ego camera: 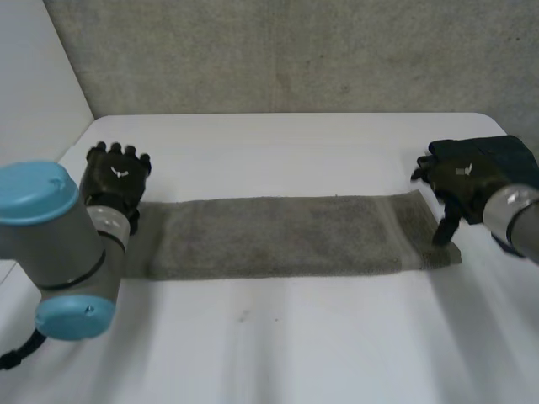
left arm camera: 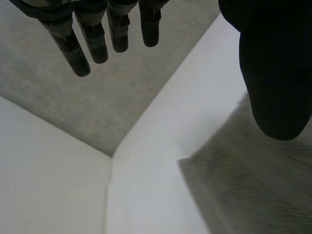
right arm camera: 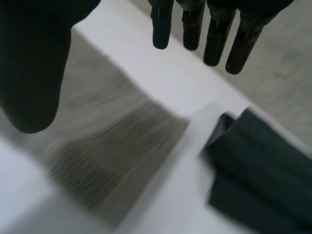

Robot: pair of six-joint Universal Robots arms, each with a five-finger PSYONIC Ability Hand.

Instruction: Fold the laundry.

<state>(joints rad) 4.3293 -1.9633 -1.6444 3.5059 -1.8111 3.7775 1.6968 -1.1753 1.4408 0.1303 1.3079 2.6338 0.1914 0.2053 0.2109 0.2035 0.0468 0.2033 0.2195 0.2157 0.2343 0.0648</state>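
Note:
A grey towel lies flat on the white table as a long strip running left to right. My left hand hovers at the strip's left end, open, with straight fingers spread away from the thumb and nothing between them. That end of the towel lies beneath the thumb. At the strip's right end my right hand is open too, its fingers straight above the table. The towel's right end lies under its palm, not held.
A dark folded cloth lies beside my right hand, at the table's right edge. A grey wall stands behind the table and a white panel at its left.

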